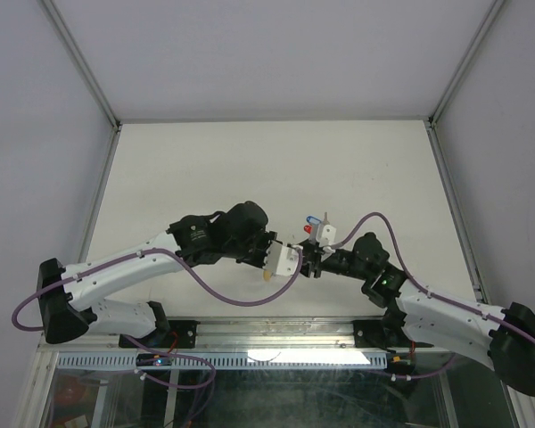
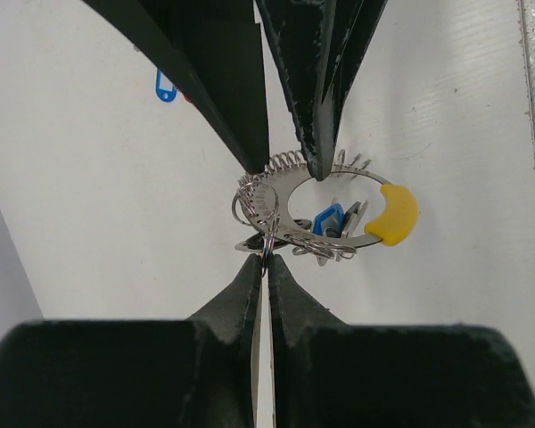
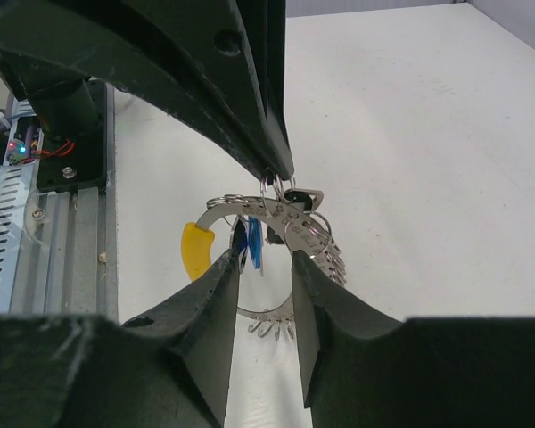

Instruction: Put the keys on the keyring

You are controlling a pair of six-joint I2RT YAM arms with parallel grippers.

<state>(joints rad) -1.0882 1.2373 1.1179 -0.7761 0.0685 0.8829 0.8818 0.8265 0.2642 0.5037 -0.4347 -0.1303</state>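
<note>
Keyring [image 2: 263, 203] is hanging above the table [image 1: 205, 169] near its middle and toward the near edge, between 2 grippers that are meeting nose to nose.

The left gripper [image 2: 266, 259], reaching in from the left, is clenching a thin wire loop on the ring's silvery rim. Its fingers [image 2: 241, 294] are pressing together with no gap showing between them. Thin wire loops are fringing the rim on either side of that pinch.

The yellow arc [image 2: 392, 214] is sitting further round the ring, clear of both grippers. In the top view it is peeking out on the near side of the left gripper.

A blue key [image 2: 328, 220] is sitting in the ring's opening, with other silvery keys bunching beside it along the rim.

The right gripper [image 3: 263, 259], coming in from the right, is holding its jaws partly apart astride the ring, with the blue tag showing in the gap. Its fingertips are reaching the rim, but whether they are pressing on the ring or on a key cannot be told.

2 more keys, a loose blue key [image 1: 314, 218] and a loose red key [image 1: 308, 230], are lying side by side on the table, just to the far side of the 2 grippers and off the ring.
</note>
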